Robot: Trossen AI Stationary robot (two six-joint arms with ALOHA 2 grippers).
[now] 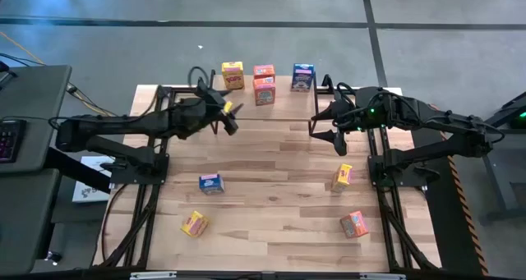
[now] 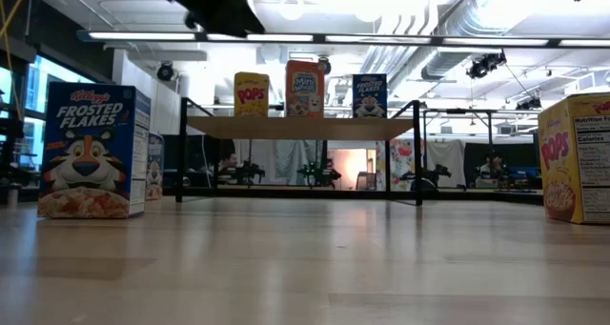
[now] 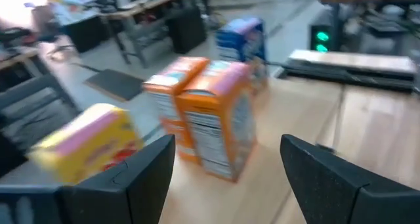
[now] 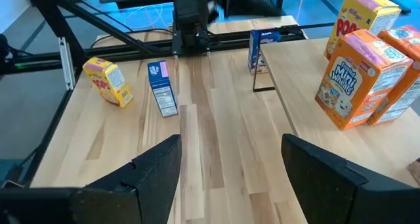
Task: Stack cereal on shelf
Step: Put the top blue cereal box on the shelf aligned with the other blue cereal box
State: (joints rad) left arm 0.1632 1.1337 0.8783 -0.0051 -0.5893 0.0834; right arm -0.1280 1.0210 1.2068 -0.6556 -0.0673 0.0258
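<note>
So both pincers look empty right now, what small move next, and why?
Probably send the right pincer, open and empty, down toward the yellow box just below it on the table. It is the closest loose box, and the shelf holds only some boxes. The left pincer, also open, hovers by the shelf.

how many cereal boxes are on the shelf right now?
4: a yellow cardboard cereal box, two orange ones and a blue one, all standing on the small wood-topped shelf. Others may be hidden.
</note>
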